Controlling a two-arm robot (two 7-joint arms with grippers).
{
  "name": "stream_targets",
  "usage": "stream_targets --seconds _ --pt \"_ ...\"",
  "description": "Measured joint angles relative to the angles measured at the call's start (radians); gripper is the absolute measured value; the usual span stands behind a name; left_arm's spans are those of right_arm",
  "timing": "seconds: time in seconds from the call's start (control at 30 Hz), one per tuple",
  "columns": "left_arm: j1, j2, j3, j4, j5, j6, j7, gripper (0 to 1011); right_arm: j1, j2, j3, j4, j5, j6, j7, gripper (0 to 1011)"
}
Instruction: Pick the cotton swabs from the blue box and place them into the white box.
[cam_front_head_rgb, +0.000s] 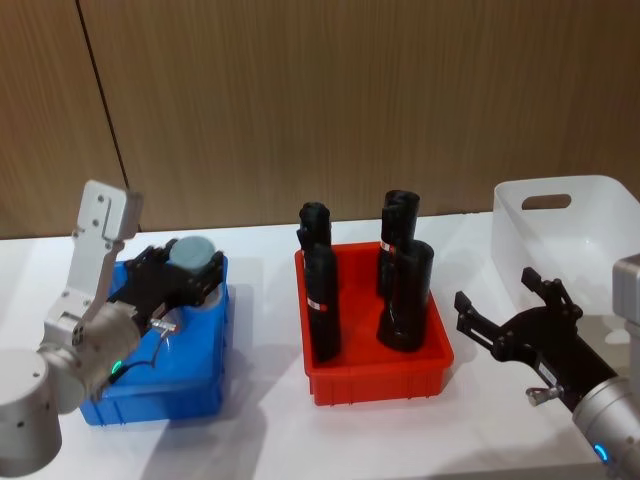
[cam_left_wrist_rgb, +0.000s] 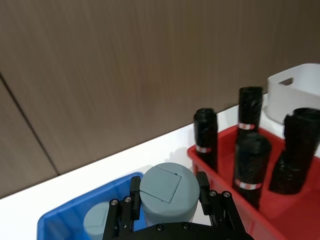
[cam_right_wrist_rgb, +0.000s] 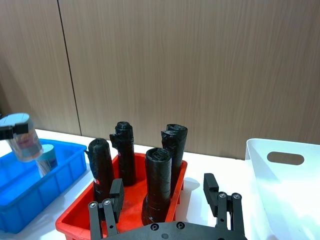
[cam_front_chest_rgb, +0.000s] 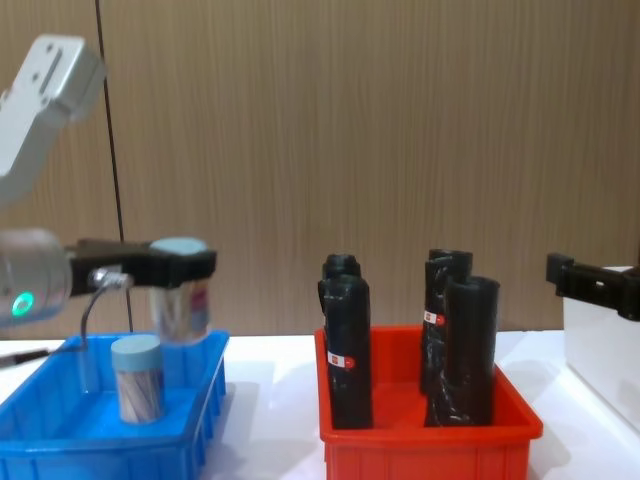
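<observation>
1. Starting big: the brown wood-panel wall (cam_front_head_rgb: 350, 100) runs across the whole back of the room, plain, with nothing hung on it.
2. The flat white tabletop (cam_front_head_rgb: 260, 420) carries all three bins and looks bare between them.
3. The smooth white plastic box (cam_front_head_rgb: 560, 183) with a handle slot sits at the robot's far right. There's no jar in the part of its inside I can see, so I'd say nothing's delivered yet.
4. The red plastic bin (cam_front_head_rgb: 375, 385) sits in the middle, with tall black wrapped rolls (cam_front_head_rgb: 322, 300) standing in it. They're not part of the job, just in the way.
5. The ribbed bright blue plastic box (cam_front_head_rgb: 150, 405) is on the left.
6. The right gripper (cam_front_head_rgb: 493, 287) has its fingers spread and empty, and it hovers between the red bin and the white box.
7. The left gripper (cam_front_head_rgb: 185, 268) is pinching the sides of a clear cotton-swab jar with a blue-grey lid (cam_front_chest_rgb: 182, 290). The jar is up above the blue box, at the end nearer the red bin.
8. A second swab jar (cam_front_chest_rgb: 137, 378) stands upright inside the blue box.
9. My read is that it's early days: one jar is lifted but not carried over, and one is untouched.
</observation>
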Motion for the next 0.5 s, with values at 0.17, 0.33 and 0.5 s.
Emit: stream_targets --seconds 0.17,0.33,0.5 --pt "-0.018 -0.005 0.000 -0.034 -0.012 0.029 -0.058 670 0.000 0.000 0.000 0.000 0.000 0.000 0.000 1002" --pt "-0.036 -0.009 0.000 -0.048 -0.023 0.057 -0.106 671 0.000 0.000 0.000 0.000 0.000 0.000 0.000 1001" --pt "-0.071 -0.020 0.002 -0.055 -0.039 0.111 -0.188 671 0.000 0.000 0.000 0.000 0.000 0.000 0.000 1001"
